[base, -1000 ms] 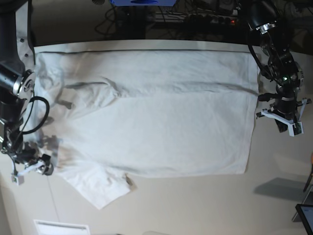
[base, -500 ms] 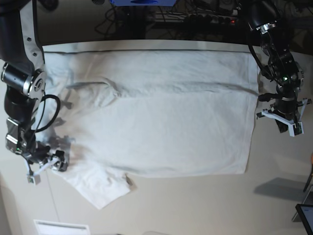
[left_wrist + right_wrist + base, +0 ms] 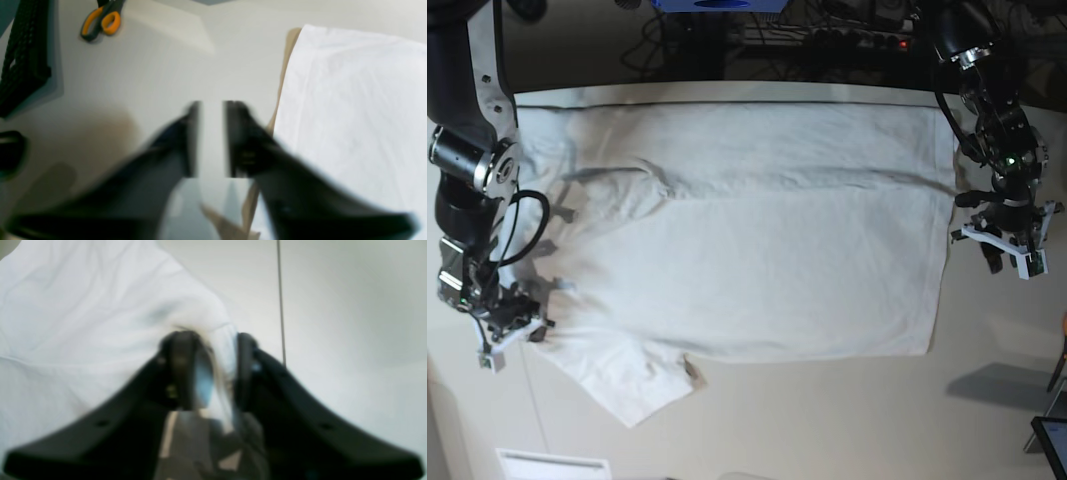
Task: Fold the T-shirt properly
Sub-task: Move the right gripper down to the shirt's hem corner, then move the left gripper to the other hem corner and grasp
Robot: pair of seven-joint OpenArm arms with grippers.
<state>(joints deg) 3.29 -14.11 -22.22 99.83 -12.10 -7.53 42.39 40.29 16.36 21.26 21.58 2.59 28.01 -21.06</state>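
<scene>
- The T-shirt [image 3: 737, 230] lay spread flat across the table [image 3: 847, 420], wrinkled, its hem toward the left gripper and one sleeve jutting toward the table's near edge
- The right gripper [image 3: 208, 370] was closing on a bunched fold of the white cloth; fabric lay between its jaws and the rest of the shirt spread away to one side of them
- In the overhead view that right gripper [image 3: 512, 328] sat at the shirt's edge near the sleeve, touching the cloth
- The left gripper [image 3: 210, 138] hung with its jaws parted by a narrow gap, bare tabletop showing between them and nothing held
- The shirt's hem edge [image 3: 283, 83] lay just beside one of those jaws, apart from it
- From above, the left gripper [image 3: 1007, 255] stood just off the shirt's hem, over bare table
- A pair of scissors [image 3: 100, 20] with orange handles lay well beyond the left jaws, far from the cloth
</scene>
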